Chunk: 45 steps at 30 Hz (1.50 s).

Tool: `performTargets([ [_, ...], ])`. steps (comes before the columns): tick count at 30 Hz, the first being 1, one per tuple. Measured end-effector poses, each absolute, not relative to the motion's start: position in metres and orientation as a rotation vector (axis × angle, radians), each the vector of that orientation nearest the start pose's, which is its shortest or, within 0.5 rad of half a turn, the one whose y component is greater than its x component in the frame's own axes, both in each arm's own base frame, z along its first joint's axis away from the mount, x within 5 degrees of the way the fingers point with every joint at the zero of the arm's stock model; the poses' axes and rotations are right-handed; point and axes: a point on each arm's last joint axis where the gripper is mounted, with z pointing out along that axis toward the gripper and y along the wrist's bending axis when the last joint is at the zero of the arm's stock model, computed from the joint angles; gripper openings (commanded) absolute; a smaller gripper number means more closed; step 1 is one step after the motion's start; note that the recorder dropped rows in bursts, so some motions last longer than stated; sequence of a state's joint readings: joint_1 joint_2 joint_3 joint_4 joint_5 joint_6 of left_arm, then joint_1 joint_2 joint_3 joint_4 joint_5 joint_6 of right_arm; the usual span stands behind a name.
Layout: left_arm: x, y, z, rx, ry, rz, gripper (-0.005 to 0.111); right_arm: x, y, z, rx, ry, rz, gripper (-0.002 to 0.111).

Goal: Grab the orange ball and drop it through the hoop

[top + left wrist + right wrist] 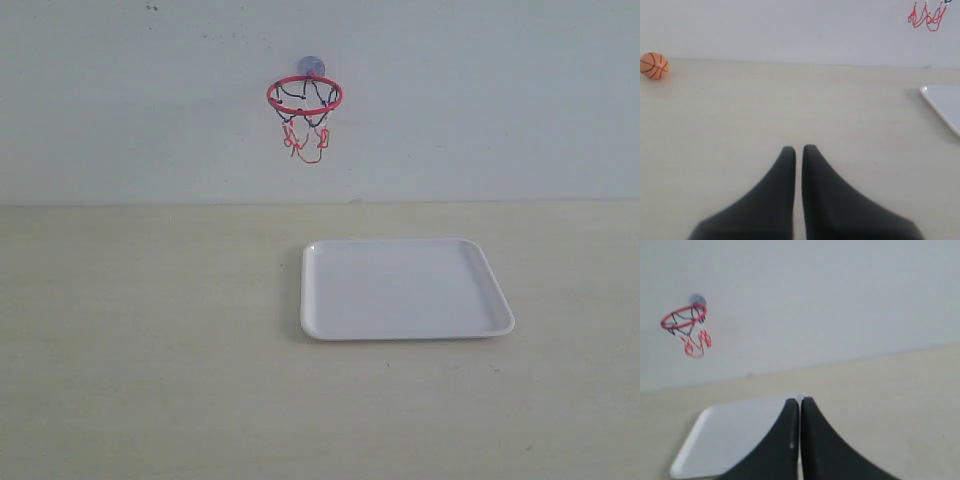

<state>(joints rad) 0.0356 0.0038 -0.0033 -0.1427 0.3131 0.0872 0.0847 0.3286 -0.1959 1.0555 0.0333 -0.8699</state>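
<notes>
The orange ball (654, 65) with black seams rests on the table by the wall; only the left wrist view shows it, far off to one side of my left gripper (799, 149). That gripper is shut with nothing in it. The hoop (304, 94), a red ring with black and red net on a bluish suction cup, hangs on the wall above the table; it also shows as the hoop (684, 320) in the right wrist view, and its net tips (926, 17) in the left. My right gripper (800, 401) is shut and empty. Neither gripper appears in the exterior view.
A white square tray (500, 322) lies empty on the pale table below and right of the hoop. Its corner (935, 97) shows in the left wrist view, and the tray (695, 450) lies well away from the right gripper's tips, lower down and ahead to the left.
</notes>
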Motion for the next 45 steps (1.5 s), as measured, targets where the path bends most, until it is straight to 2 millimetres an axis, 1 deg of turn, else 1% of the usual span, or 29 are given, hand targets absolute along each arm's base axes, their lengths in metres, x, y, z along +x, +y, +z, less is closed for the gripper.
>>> performTargets([
  [1,0.054,-0.002,0.186,-0.044,1.794,-0.049,0.004,0.076,0.009,0.251,0.055,1.582,0.225,0.000],
  [3,0.054,-0.002,0.186,-0.044,1.794,-0.049,0.004,0.061,0.007,0.241,0.038,1.498,0.211,0.000],
  [5,0.054,-0.002,0.186,-0.044,1.793,-0.049,0.004,0.055,0.007,0.232,0.019,1.464,0.190,0.000],
  [8,0.054,-0.002,0.186,-0.044,1.791,-0.049,0.004,0.056,0.006,0.221,0.014,1.486,0.178,0.000],
  [14,0.054,-0.002,0.186,-0.044,1.791,-0.048,0.004,0.059,0.009,0.218,0.010,1.531,0.204,0.000],
  [19,0.054,-0.002,0.186,-0.044,1.791,-0.048,0.004,0.059,0.012,0.212,-0.073,1.590,0.184,0.000],
  [23,0.054,-0.002,0.186,-0.044,1.791,-0.048,0.004,0.059,0.010,0.205,-0.001,1.672,0.205,0.000],
  [27,0.054,-0.002,0.186,-0.044,1.791,-0.048,0.004,0.058,0.007,0.203,0.042,1.691,0.196,0.000],
  [32,0.054,-0.002,0.186,-0.044,1.791,-0.048,0.004,0.058,0.006,0.201,-0.007,1.703,0.140,0.000],
  [34,0.054,-0.002,0.186,-0.044,1.791,-0.048,0.004,0.058,0.006,0.195,-0.027,1.720,0.123,0.000],
  [36,0.054,-0.002,0.186,-0.044,1.791,-0.048,0.004,0.057,0.006,0.193,-0.031,1.735,0.123,0.000],
  [40,0.054,-0.002,0.186,-0.044,1.791,-0.048,0.004,0.054,0.007,0.184,-0.038,1.827,0.127,0.000],
  [45,0.054,-0.002,0.186,-0.044,1.791,-0.048,0.004,0.054,0.007,0.182,-0.039,1.833,0.132,0.000],
])
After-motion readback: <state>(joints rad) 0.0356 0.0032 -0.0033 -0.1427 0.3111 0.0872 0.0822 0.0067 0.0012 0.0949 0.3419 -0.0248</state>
